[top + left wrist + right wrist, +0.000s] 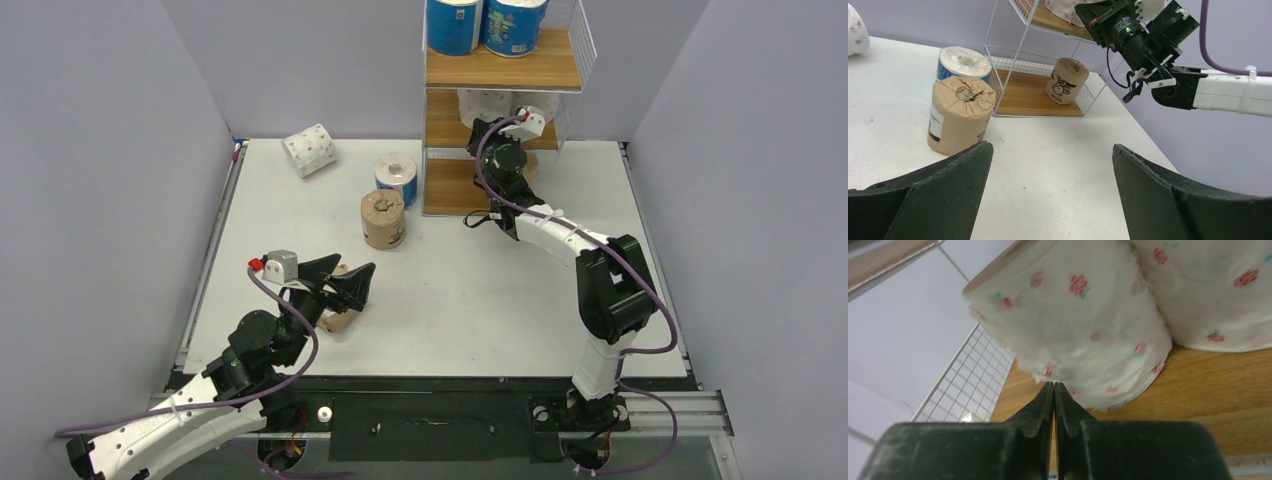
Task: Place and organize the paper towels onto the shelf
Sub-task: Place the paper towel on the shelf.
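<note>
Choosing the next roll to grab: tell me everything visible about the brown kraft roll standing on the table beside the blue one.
The brown roll is a short fat cylinder wrapped in kraft paper, crumpled into the core hole on top, with a white label on its side. It stands upright on the table, beside the blue roll, near the bottom corner of the shelf. Whether the rolls touch is unclear; nothing grips it.

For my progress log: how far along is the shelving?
Shelved: two blue rolls on top, two dotted rolls mid-shelf, one brown roll below. In hand: nothing; shut right gripper at a dotted roll. Left on the table, at least: dotted one, blue one, brown one.
</note>
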